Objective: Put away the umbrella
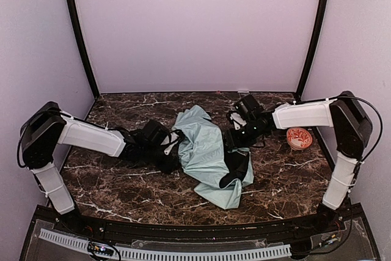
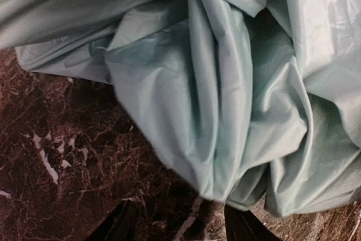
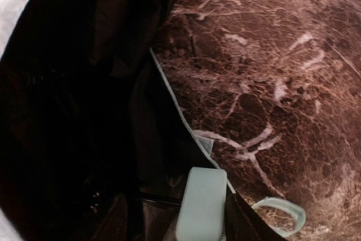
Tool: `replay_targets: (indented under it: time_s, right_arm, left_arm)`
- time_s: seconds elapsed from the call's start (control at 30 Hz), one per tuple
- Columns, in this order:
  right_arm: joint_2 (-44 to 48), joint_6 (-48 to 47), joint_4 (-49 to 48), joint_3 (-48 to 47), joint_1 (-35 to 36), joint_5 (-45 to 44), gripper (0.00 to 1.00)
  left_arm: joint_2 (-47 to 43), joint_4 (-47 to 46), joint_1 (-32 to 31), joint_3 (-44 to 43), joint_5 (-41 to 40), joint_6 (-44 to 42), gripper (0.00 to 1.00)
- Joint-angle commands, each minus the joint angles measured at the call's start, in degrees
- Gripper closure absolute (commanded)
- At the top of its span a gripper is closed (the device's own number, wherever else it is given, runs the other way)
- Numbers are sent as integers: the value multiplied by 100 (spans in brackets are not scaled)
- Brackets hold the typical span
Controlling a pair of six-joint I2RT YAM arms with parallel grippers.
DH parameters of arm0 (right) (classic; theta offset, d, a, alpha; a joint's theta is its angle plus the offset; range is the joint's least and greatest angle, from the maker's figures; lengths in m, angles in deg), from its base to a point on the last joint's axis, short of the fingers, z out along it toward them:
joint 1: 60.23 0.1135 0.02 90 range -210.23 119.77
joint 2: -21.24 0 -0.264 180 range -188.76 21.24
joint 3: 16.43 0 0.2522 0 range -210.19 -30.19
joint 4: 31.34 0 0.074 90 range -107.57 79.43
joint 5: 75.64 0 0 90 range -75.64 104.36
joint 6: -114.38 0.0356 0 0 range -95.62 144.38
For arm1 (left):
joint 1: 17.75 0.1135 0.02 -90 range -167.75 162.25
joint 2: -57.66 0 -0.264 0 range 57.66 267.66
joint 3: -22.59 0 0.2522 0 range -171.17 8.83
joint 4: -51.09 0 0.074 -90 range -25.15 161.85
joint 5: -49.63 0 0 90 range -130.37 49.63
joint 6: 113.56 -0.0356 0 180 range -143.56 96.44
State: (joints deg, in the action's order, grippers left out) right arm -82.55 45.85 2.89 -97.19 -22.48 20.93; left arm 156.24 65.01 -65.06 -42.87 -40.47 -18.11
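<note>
The umbrella (image 1: 211,151) lies mid-counter (image 1: 122,181), its long axis running far-left to near-right. The left pincer (image 1: 171,150), spread, faces its left flank. The right pincer (image 1: 235,137) straddles the handle (image 3: 201,204); whether it is clamped cannot be told.

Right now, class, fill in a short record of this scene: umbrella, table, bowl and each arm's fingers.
Table: dark brown marble table
Umbrella: pale mint-green folding umbrella, loose and crumpled, black underside showing
Handle: short mint handle between the right fingers; grip unclear
Left arm: left fingers apart at the fabric's edge
Bowl: orange-and-white patterned bowl, near the table's right edge
</note>
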Motion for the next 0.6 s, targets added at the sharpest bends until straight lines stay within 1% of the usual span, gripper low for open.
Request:
replay_targets:
  time_s: [0.0, 0.07, 0.23, 0.37, 0.47, 0.57]
  right_arm:
    - [-205, 132, -381, 139, 162, 291, 49]
    - [-161, 189, -557, 335, 197, 448, 56]
    - [-42, 222, -854, 476, 311, 530, 67]
    - [164, 137, -1527, 629, 564, 812, 70]
    - [363, 104, -1801, 643, 736, 712, 70]
    - [769, 272, -2285, 950, 794, 616, 73]
  left_arm:
    - [281, -513, 2, -61, 255, -165, 45]
    - [407, -626, -2, -150, 382, -247, 45]
    - [579, -1137, -13, -221, 759, -480, 46]
    - [617, -1485, -214, -307, 952, -933, 46]
    - [738, -1367, -470, -548, 678, -1309, 46]
    - [720, -1369, -559, -625, 628, -1347, 46]
